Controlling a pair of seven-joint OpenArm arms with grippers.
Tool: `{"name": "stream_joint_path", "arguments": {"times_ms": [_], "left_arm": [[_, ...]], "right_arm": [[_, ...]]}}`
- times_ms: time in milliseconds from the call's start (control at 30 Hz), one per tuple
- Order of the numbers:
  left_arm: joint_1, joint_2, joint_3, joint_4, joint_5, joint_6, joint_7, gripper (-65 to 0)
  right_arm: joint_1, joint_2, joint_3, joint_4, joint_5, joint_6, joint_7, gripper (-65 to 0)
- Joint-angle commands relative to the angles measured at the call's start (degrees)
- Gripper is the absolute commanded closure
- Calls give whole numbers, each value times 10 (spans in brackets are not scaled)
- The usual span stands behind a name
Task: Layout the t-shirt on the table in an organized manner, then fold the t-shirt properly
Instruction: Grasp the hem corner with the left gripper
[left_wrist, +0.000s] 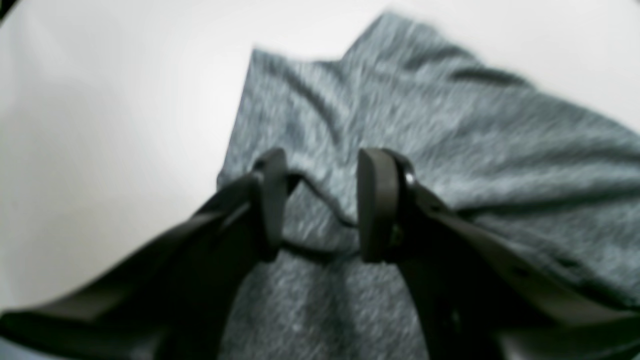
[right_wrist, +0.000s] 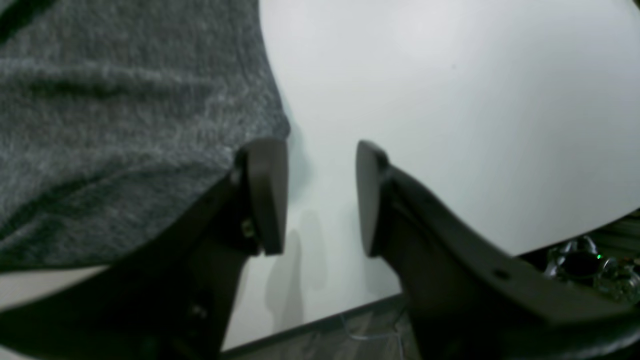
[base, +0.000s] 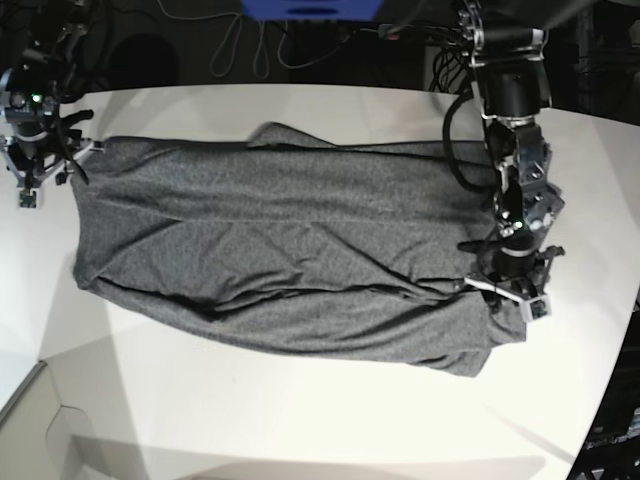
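The dark heather-grey t-shirt lies spread wide across the white table, with creases along its near side. My left gripper is at the shirt's right end. In the left wrist view it stands open just above the cloth, a dark hem edge running between the fingers and nothing pinched. My right gripper is at the shirt's far left corner. In the right wrist view it is open over bare table, with the shirt's edge just beside its left finger.
Cables and dark equipment line the far edge, with a blue object at the top. The table's near left corner has a cut-out step. Beyond the table edge by the right gripper are floor, wires and electronics.
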Motion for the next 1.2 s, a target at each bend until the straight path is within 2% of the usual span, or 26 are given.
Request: {"name": "stream_joint_path", "arguments": {"times_ms": [0, 133, 300, 433, 633, 833, 1167], "left_arm": [[-11, -4, -16, 13, -1, 1, -14, -237], [-25, -4, -91, -30, -2, 1, -15, -237], [-82, -6, -160, -140, -2, -5, -16, -238], [-102, -5, -166, -169, -2, -5, -17, -238], [-87, 4, -167, -104, -2, -5, -15, -238], [-88, 5, -166, -104, -2, -5, -15, -238], [-120, 2, -153, -200, -2, -5, -19, -238]], "right_arm": [[2, 7, 3, 11, 0, -2, 10, -234], [2, 7, 3, 11, 1, -2, 10, -234], [2, 7, 3, 11, 2, -2, 10, -234], [2, 7, 3, 11, 2, -2, 10, -234], [2, 7, 3, 11, 2, -2, 10, -234], [2, 7, 3, 11, 2, -2, 10, -234], [2, 7, 3, 8, 2, -2, 10, -234]]}}
